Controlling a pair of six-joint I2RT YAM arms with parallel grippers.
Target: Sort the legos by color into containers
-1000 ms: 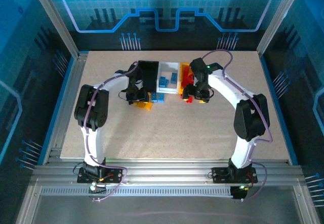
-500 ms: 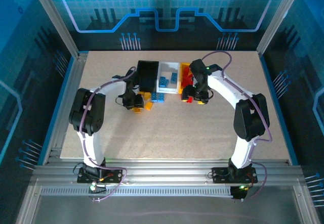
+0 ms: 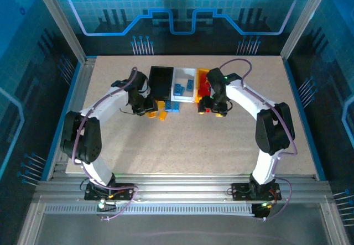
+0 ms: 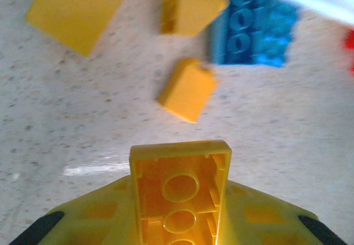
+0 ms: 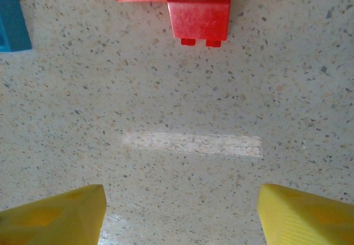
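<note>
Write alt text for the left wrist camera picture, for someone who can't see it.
The left gripper holds a yellow lego, hollow underside facing the camera. Beyond it, on the speckled table, lie three loose yellow legos and two blue legos.

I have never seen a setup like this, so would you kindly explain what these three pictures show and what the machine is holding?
These are two robot arms, left and right, bolted at a table edge, each ending in a two-finger gripper. One picture looks down from above; the other two come from a camera on each wrist. On the table stand a black bin, a white bin holding blue bricks, and a yellow bin with red pieces. Loose bricks lie in front. The left gripper is closed on a yellow brick. The right gripper is open and empty, near two red bricks.
</note>
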